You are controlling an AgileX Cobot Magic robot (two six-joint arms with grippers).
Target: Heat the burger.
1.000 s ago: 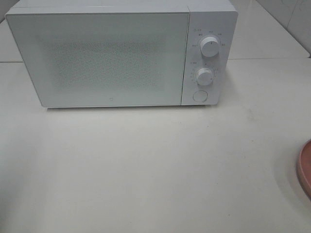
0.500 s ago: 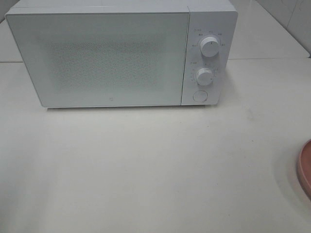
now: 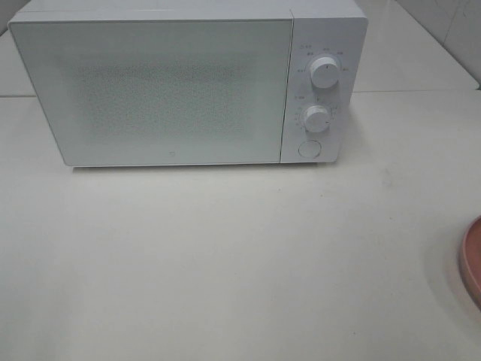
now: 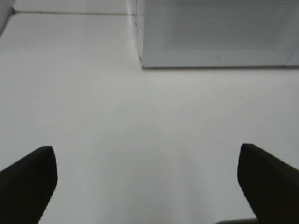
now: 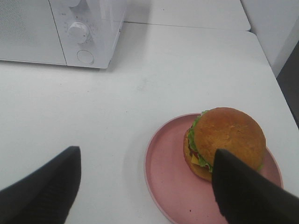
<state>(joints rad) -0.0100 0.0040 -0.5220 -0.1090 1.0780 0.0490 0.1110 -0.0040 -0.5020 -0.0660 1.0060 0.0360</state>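
The burger (image 5: 225,142) sits on a plate (image 5: 170,182), right of the microwave (image 3: 188,83).

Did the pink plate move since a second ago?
No. In the high view the pink plate peeks in at the same spot on the right edge, just as far from the microwave as before.
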